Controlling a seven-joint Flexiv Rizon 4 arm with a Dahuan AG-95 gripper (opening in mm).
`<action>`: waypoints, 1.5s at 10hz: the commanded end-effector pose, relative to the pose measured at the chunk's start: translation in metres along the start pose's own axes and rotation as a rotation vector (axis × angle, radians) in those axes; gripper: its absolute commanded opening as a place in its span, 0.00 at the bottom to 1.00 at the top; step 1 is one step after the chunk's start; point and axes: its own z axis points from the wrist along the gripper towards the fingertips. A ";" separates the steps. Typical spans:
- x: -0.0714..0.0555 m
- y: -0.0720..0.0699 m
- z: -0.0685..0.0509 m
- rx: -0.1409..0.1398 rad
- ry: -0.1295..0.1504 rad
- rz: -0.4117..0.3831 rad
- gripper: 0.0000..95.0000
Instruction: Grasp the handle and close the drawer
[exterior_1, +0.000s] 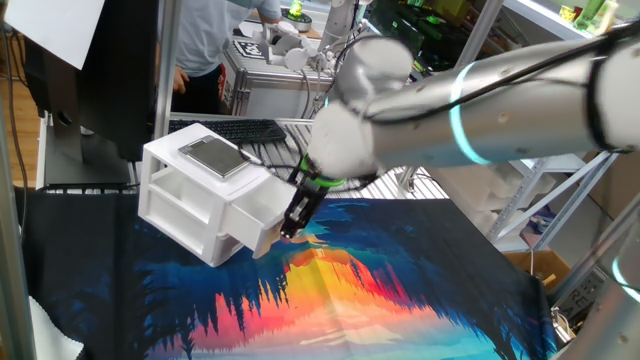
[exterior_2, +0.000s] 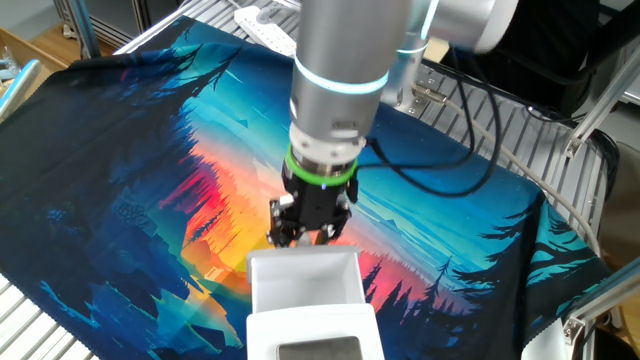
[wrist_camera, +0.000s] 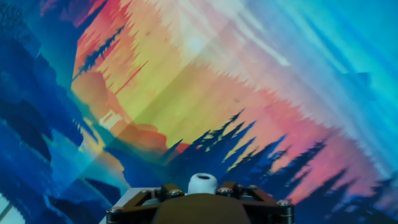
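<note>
A colourful forest-sunset cloth (exterior_1: 380, 290) covers the desk (exterior_2: 480, 130); the hand (exterior_2: 308, 232) grips the knob (wrist_camera: 203, 183) of the open drawer (exterior_2: 305, 280).

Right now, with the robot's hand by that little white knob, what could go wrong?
The handle is tiny, so the gripper might slip off or only pinch its edge. The drawer sticks well out of the cabinet, so a crooked push might jam it. The cabinet is small and sits on a loose cloth, so a push might slide it instead of shutting the drawer.
</note>
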 end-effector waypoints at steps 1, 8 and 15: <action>-0.004 -0.002 -0.010 0.001 0.003 -0.010 0.40; -0.004 -0.002 -0.010 0.003 0.001 -0.004 0.20; -0.002 -0.004 -0.017 0.011 -0.013 0.037 0.00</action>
